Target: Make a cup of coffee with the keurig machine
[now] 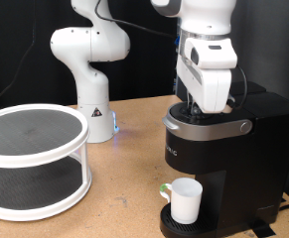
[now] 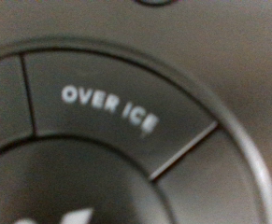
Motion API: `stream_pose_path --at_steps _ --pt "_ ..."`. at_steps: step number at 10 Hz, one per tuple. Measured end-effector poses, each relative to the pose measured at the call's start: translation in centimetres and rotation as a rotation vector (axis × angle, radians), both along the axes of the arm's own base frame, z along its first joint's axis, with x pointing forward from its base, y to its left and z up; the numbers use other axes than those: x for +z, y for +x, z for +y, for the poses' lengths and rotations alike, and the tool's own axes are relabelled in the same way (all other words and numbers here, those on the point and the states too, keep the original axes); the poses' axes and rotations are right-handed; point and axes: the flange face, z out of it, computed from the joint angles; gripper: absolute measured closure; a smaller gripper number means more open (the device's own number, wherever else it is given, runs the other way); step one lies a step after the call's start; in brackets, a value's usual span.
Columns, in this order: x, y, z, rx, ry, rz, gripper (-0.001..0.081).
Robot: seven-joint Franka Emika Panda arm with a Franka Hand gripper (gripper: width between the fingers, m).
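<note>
Keurig machine [image 1: 218, 149] — boxy, matte black, with silver-grey rimmed lid shut — standing at the exterior view's right on a tan wooden tabletop [image 1: 114, 198]. Nearest the camera: small white cylindrical cup [image 1: 186, 201] with greenish handle, upright on the machine's round black drip base [image 1: 174, 226], directly beneath the brew head, handle turned toward the exterior view's left.

Above the lid: gripper [image 1: 206, 107] of the white robot arm, pressed down close to the machine's top surface. Fingertips hidden against the dark housing; opening width cannot be told, nothing seen held between the fingers.

Wrist view filled by the machine's black control panel [image 2: 136, 112] at very close range — curved button segment lettered "OVER ICE" [image 2: 110, 107] in white, bounded by thin raised dividers, picture slightly blurred.

Further off, at the exterior view's left: white two-tier round rack [image 1: 33, 159] with dark mesh shelves. Behind it, the white robot arm's base [image 1: 92, 84], small blue light near its foot. Black backdrop behind all.
</note>
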Motion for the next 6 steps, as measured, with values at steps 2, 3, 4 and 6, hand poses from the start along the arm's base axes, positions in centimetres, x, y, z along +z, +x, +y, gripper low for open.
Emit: stream_pose_path --at_steps 2,3,4,6 --pt "0.1 -0.9 -0.5 0.045 0.061 -0.055 0.0804" --pt "0.2 -1.5 -0.7 0.063 0.087 -0.073 0.0804" --pt "0.6 -2.2 -1.0 0.073 0.108 -0.097 0.0804" --pt "2.0 -3.7 -1.3 0.078 0.132 -0.134 0.0804"
